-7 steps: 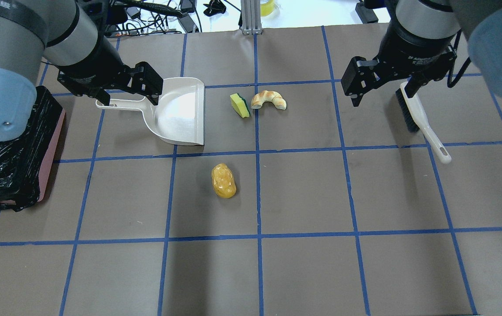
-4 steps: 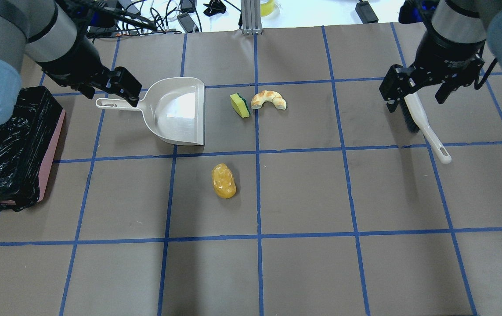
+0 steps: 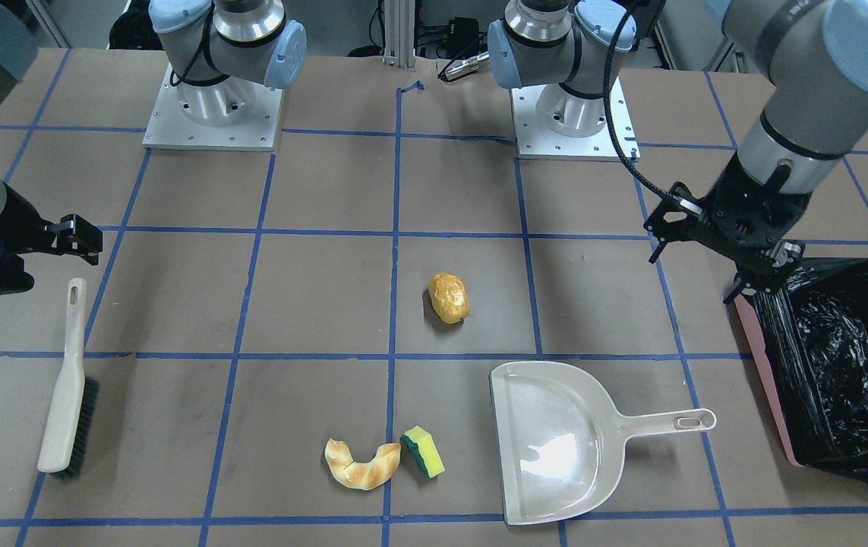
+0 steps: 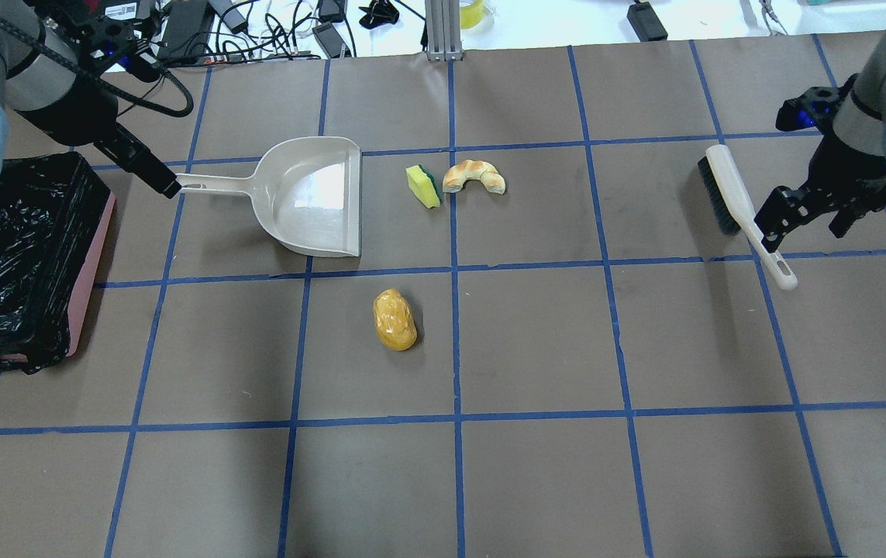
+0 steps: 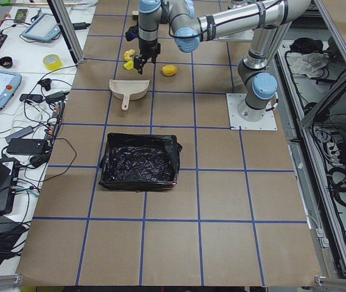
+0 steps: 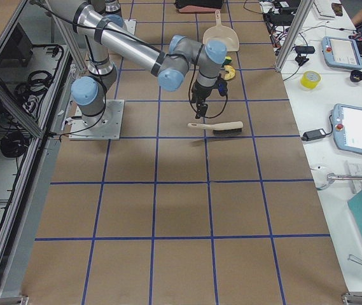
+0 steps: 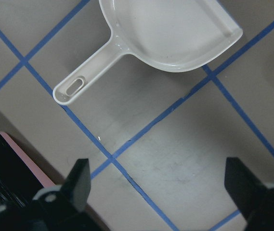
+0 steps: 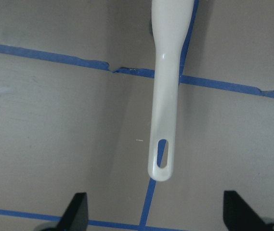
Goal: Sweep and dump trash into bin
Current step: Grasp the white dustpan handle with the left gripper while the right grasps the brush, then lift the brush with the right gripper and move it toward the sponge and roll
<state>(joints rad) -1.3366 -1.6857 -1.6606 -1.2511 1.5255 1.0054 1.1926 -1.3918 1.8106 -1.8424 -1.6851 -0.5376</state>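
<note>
The trash lies on the table: a potato-like lump (image 4: pixel 394 319), a croissant piece (image 4: pixel 474 176) and a yellow-green sponge (image 4: pixel 423 187) touching it. The pink bin (image 4: pixel 90 263) with its black bag stands at the left edge. My left gripper (image 4: pixel 160 180) is open and empty, just beyond the end of the beige dustpan's handle (image 7: pixel 86 79), between dustpan and bin. My right gripper (image 4: pixel 803 213) is open and empty over the end of the hand brush's handle (image 8: pixel 165 96); the handle tip lies just ahead of its fingers.
The beige dustpan (image 4: pixel 311 198) lies with its mouth toward the sponge. The hand brush (image 4: pixel 729 198) lies on its side at the right. Blue tape lines grid the brown table. Cables and devices lie beyond the far edge.
My left gripper has moved left off the dustpan handle to just past its end. My right gripper has moved right, from over the brush head to the handle's end. The objects have not moved.
</note>
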